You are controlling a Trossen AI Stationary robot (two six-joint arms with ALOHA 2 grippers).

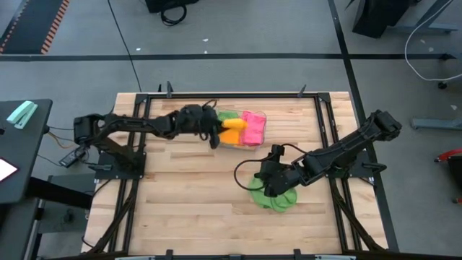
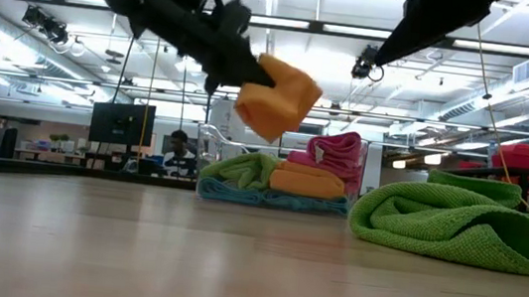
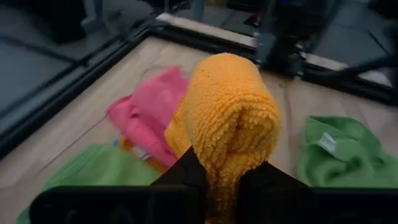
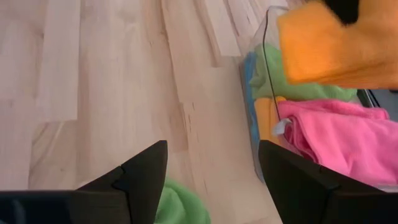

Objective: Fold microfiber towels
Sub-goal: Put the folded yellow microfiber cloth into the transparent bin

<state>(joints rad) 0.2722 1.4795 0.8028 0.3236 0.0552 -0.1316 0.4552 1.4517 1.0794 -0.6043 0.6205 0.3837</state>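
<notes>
Left tool point(image 3: 214, 186) is clamped nearly closed on a folded orange towel point(image 1: 232, 130), held clear of the surface just above the clear plastic tray point(image 2: 274, 198), near the middle of the bench's point(image 1: 180, 209) far edge. In the low view the orange towel hangs as a compact bundle, pinched at one end only.

The tray already holds a pink towel point(image 1: 254, 127), a second orange one point(image 2: 309, 182), a green one point(image 2: 242, 170) and a blue layer at the bottom point(image 2: 240, 192). The pile looks well filled.

Right tool point(image 4: 211, 171) has its fingers partly open and nothing between them. It hovers over a crumpled green towel point(image 1: 276, 196) lying loose towards the bench's right edge, roughly midway between the near and far edges.

Risks, as judged:
- One-end pinch on the orange bundle: the fold may fall open in the air or on release, since nothing supports the free end.
- Tray heaped: a bundle dropped onto the pile could roll off or hang over the wall.
- A low approach could catch the tray wall and shove the light tray along the bench.
- Green towel is bunched: a grasp from above may take several layers rather than an edge, giving a poor start to its fold.
- The two arms are working fairly near each other; the right arm reaching towards the tray could crowd the left.
</notes>
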